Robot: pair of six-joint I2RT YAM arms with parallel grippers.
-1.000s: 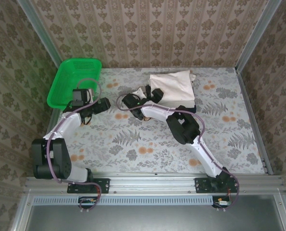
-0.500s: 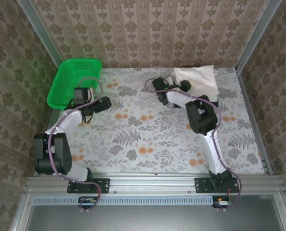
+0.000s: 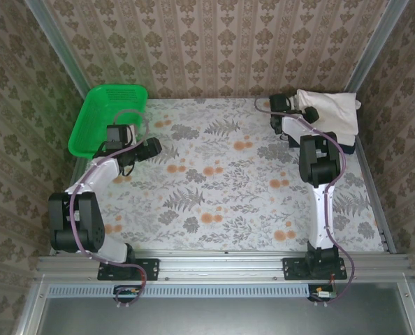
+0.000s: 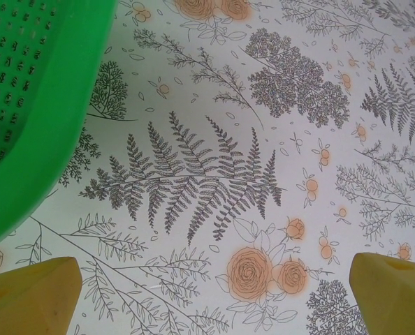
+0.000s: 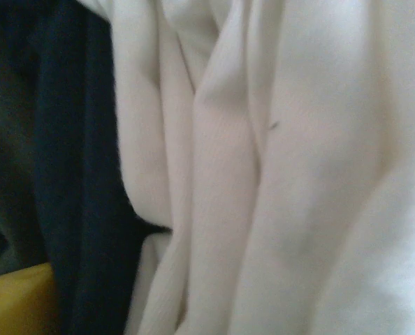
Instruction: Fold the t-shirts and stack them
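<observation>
Nearest, the left gripper [image 3: 149, 149] hangs released, fingers wide apart, over the table's [image 3: 214, 188] left side just beside the green basket [image 3: 89, 125], well apart from the work. Farther back, in the far right corner, the right gripper [image 3: 291, 105] stands spread wide, nosed against the t-shirts [image 3: 331, 112]. The stack is cream over navy and lies just to the gripper's right, its long axis along the far edge. That arm looks the one to act.
</observation>
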